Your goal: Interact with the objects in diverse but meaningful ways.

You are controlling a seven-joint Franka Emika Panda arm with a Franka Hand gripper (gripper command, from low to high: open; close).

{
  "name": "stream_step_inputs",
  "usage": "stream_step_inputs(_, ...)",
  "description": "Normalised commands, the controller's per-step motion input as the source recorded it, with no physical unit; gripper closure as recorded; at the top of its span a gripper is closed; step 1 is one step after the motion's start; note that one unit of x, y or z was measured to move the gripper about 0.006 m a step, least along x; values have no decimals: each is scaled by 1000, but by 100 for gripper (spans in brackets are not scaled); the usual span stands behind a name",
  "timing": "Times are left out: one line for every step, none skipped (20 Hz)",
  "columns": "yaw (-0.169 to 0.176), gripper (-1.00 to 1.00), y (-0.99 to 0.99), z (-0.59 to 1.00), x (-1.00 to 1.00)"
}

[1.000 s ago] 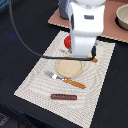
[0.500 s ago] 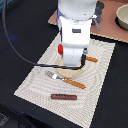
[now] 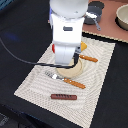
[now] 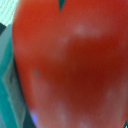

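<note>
1. Wrist view: red tomato point(image 4: 70, 65) fills nearly the whole picture, green stem bit at one edge. It sits right under the camera, very close to the pincer. Only one finger shows, so I cannot tell if the pincer is spread, pressed together, or pinching the tomato.
2. Exterior view: arm point(image 3: 67, 32) hangs over the tan plate point(image 3: 75, 71) in the middle of the striped placemat point(image 3: 100, 75); arm body hides the pincer and most of the tomato.
3. Judgement: tomato is either held or about to be taken, above or at the plate. Contact not confirmed.
4. Brown sausage point(image 3: 63, 97) lies on the mat's near part, untouched, well apart from the arm.
5. Two orange-handled utensils flank the plate: fork point(image 3: 66, 80) on the near side, another piece point(image 3: 90, 58) on the exterior view's right.
6. Grey pot point(image 3: 94, 12) and tan bowl point(image 3: 122, 17) sit far back on the counter point(image 3: 107, 32), not engaged.
7. Progress: open-ended task, tomato interaction apparently mid-way; sausage and the rest left. Bread block partly visible just right of the arm; bottle not visible here.
</note>
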Motion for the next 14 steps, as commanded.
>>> stream_step_inputs(0, 100, 126, -166, -957)
stream_step_inputs(0, 100, 134, -180, -969)
stream_step_inputs(0, 100, 137, -183, -971)
stream_step_inputs(0, 100, 154, -186, -963)
stream_step_inputs(0, 100, 160, -183, -954)
stream_step_inputs(0, 100, 163, -183, -949)
stream_step_inputs(0, 100, 171, -189, -946)
stream_step_inputs(0, 100, 180, -194, -949)
stream_step_inputs(0, 100, 197, -211, -954)
stream_step_inputs(0, 100, 203, -220, -957)
stream_step_inputs(0, 100, 206, -223, -957)
stream_step_inputs(0, 100, 203, -220, -951)
stream_step_inputs(0, 100, 206, -217, -949)
stream_step_inputs(0, 100, 214, -226, -951)
